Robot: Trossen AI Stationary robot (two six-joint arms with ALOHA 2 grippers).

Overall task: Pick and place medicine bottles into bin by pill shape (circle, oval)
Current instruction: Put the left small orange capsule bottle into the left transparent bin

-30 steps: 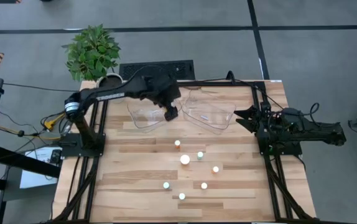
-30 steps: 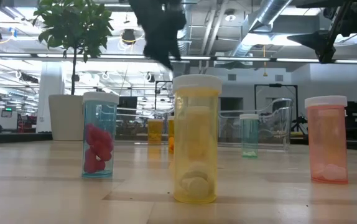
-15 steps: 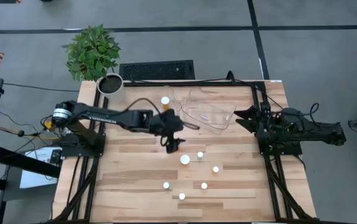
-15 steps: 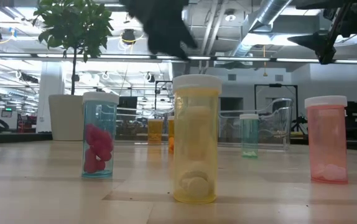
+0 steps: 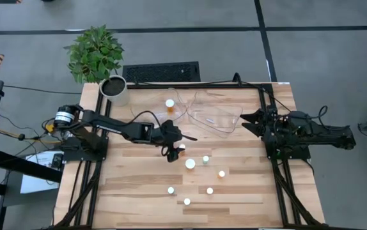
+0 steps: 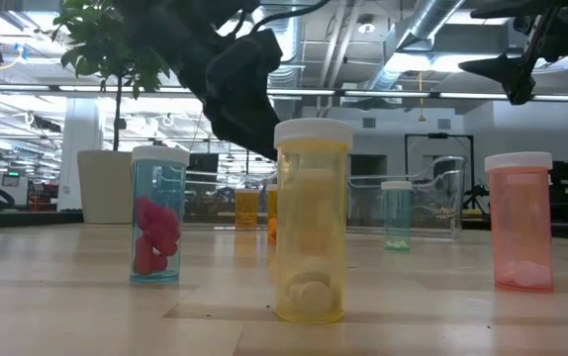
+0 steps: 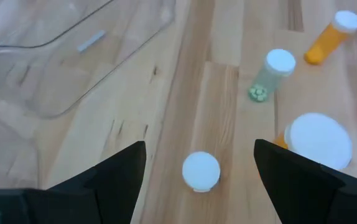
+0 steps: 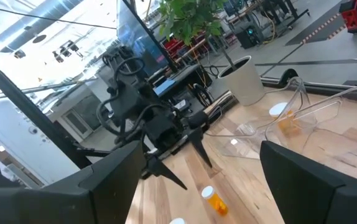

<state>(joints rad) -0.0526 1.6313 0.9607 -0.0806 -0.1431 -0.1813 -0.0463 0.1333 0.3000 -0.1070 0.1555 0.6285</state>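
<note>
Several small bottles with white caps stand on the wooden table (image 5: 139, 185) near its middle. In the low view they are a blue one (image 6: 158, 213), a yellow one (image 6: 313, 222) and a pink one (image 6: 520, 222). My left gripper (image 5: 174, 152) is open above a small white-capped bottle (image 7: 201, 171). The bottle stands between the two fingers and is not touched. An orange bottle (image 5: 169, 103) lies in the left clear tray. My right gripper (image 5: 246, 121) is open and empty at the table's right edge.
A second clear tray (image 5: 212, 116) stands at the far middle. A white pot with a green plant (image 5: 110, 86) stands at the far left corner. A large white cap (image 7: 318, 140), a green bottle (image 7: 272, 74) and an orange bottle (image 7: 331, 37) are beside my left gripper.
My left gripper has gone from over the left clear tray toward the table's near edge and down, ending over the bottles in the middle. The arm has stretched out low across the table. The orange bottle in the left tray now shows.
</note>
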